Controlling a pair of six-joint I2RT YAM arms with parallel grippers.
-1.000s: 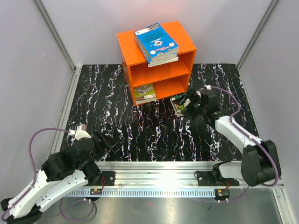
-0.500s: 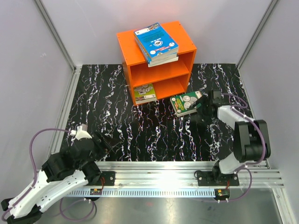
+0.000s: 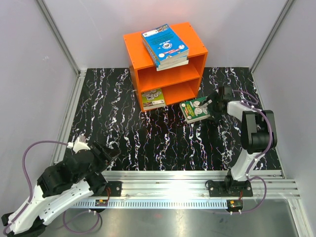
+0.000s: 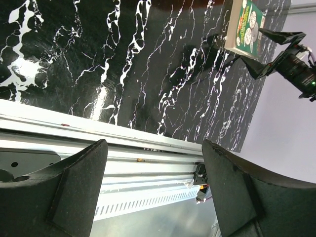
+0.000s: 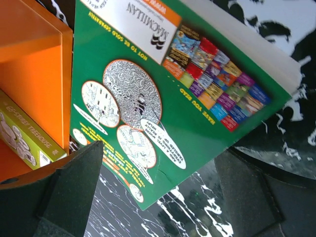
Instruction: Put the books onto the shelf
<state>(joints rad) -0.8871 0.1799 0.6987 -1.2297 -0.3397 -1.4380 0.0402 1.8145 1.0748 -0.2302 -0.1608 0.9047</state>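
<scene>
We are seeing the right gripper (image 3: 210, 108) gaping wide, holding nothing, at the glossy green book's (image 5: 148, 98) edge, two of its corners in view; the left gripper (image 4: 153, 148) is hanging open, empty.

The left arm (image 3: 59, 180) and the right arm (image 3: 256, 131) both pair white link shells with chunky black joint housings, on black bases (image 3: 219, 187) bolted to a silver rail (image 3: 168, 190). A thin purple cable (image 3: 24, 165) loops off each arm. The fingers (image 4: 74, 192) are matte black, grainy wedges.
</scene>
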